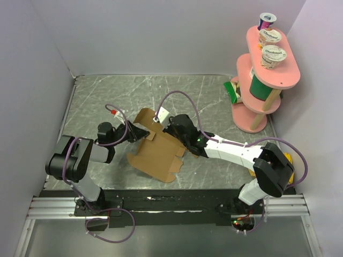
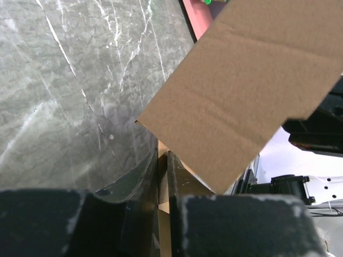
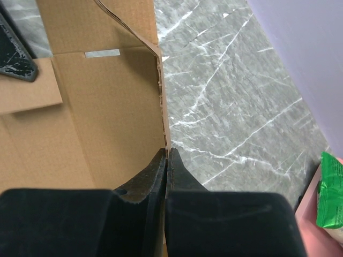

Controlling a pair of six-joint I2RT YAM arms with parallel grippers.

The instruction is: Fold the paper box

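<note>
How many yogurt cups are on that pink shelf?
3, in a row on top of the pink shelf: purple cup at the far end, white cup in the middle, second white cup nearest. Lower tiers may hide more.

Top view: the left gripper's [image 1: 139, 131] tips are lost behind the raised flap of the box [image 1: 156, 155], and the print on the purple cup [image 1: 274, 56] is way too tiny to read. Left wrist cam: the box runs off the top and right edges. Right wrist cam: the green packet [image 3: 332, 187] is cropped at the right edge.
</note>
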